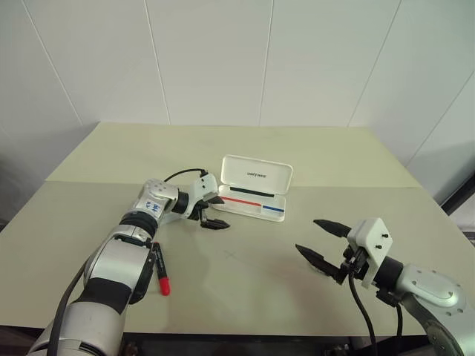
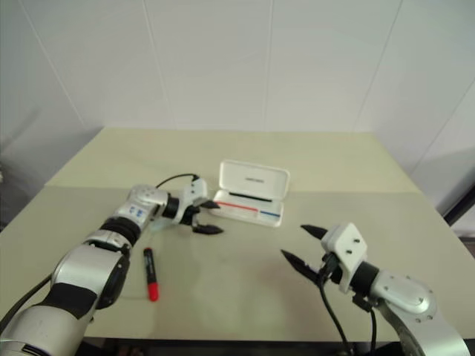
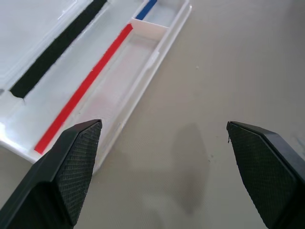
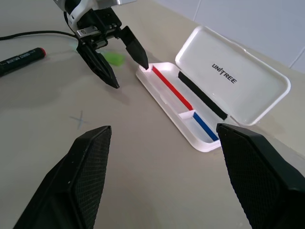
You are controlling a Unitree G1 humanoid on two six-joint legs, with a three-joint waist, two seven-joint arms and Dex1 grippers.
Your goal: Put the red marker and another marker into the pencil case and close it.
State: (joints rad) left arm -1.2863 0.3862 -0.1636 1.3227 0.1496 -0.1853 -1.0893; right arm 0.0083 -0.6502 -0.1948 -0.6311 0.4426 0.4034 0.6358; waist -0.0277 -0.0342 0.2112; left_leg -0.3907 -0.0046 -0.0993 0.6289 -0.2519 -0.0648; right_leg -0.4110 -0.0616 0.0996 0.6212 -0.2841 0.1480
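The red marker [image 2: 150, 273] lies on the table [image 1: 245, 274] near its front-left edge, just beside the left forearm. The white pencil case [image 1: 254, 196] sits mid-table, lid up, tray empty. The left gripper [image 1: 213, 215], jaws spread and empty, hovers just off the case's left end; the right gripper [image 1: 320, 240] hangs released nearer the front. Best to centre the jaws across a marker's barrel before closing. The right wrist view alone shows the light-green marker [image 4: 113, 58], behind the left gripper.

"UNITREE" in small dark capitals on the inside of my pencil case [image 4: 228, 90] lid, pale print along the red marker [image 4: 21, 58] barrel too small to read, faint pencilled cross on the tabletop [image 4: 80, 119]
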